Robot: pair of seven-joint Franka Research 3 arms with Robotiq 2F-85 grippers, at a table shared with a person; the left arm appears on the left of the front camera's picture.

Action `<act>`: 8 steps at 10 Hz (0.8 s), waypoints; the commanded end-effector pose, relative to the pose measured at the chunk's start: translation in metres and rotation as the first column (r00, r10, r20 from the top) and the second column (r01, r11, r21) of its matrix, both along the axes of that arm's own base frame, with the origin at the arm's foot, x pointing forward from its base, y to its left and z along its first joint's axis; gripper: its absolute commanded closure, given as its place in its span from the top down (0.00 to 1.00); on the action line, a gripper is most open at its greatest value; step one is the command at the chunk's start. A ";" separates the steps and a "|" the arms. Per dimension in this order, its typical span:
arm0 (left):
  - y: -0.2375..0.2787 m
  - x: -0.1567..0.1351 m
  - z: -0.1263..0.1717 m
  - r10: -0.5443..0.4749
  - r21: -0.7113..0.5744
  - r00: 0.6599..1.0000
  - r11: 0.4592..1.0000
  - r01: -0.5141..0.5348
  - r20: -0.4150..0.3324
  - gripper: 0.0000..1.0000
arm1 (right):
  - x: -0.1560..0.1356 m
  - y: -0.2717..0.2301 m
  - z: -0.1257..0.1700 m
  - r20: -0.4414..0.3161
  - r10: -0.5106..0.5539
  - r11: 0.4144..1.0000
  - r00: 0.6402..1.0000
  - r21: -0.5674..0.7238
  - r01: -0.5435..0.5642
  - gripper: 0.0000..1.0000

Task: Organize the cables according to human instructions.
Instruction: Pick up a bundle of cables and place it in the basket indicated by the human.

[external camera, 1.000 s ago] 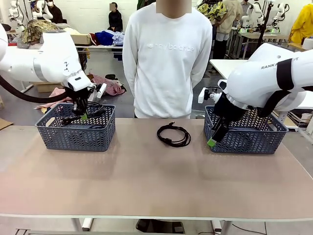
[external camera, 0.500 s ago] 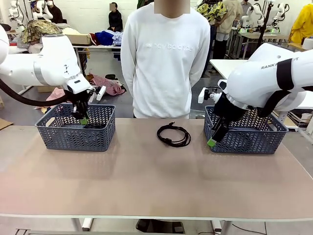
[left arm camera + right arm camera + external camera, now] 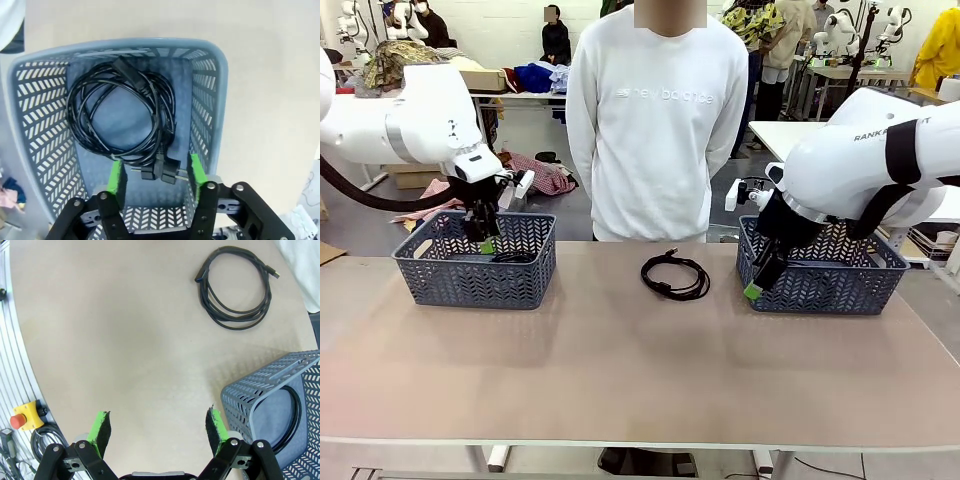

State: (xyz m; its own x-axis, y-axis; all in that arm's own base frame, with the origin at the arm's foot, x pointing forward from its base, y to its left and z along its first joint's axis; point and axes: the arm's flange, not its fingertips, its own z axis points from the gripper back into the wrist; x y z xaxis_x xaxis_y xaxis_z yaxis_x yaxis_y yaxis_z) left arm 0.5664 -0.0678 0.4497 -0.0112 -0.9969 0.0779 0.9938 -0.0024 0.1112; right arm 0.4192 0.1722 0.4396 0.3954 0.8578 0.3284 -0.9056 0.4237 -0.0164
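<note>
One coiled black cable lies loose on the beige worktop, just below and right of the centre of the front view and well apart from both baskets. The right wrist view shows this cable at its upper right. There the right jaws are spread wide at the bottom edge, their green pads over bare worktop and holding nothing.

Level with that coil, the left basket, a blue-grey lattice, stands at the left of the front view. The right basket stands at the right. The right arm comes down just beside the right basket's left end. In the right wrist view a dark loop curves along that basket's floor.

The left arm hangs over the left basket. The left jaws are also wide and empty, above a second cable coiled flat on the basket floor. In the left wrist view its chunky plugs lie between the pads.

A person in a white sweatshirt stands behind the worktop at upper centre.
</note>
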 end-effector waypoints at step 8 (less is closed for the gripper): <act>-0.006 0.008 0.021 0.014 -0.054 0.996 0.998 -0.019 -0.086 1.00 | 0.001 0.001 0.002 0.006 -0.006 1.000 1.000 -0.011 0.006 1.00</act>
State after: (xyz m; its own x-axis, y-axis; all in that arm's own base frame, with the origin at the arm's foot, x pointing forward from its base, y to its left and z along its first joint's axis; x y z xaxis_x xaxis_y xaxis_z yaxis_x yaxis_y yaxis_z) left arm 0.5737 -0.0725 0.4694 -0.0034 -0.9949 0.1006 0.9992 0.0007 0.0401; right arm 0.4192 0.1722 0.4395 0.3954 0.8578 0.3284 -0.9056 0.4237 -0.0164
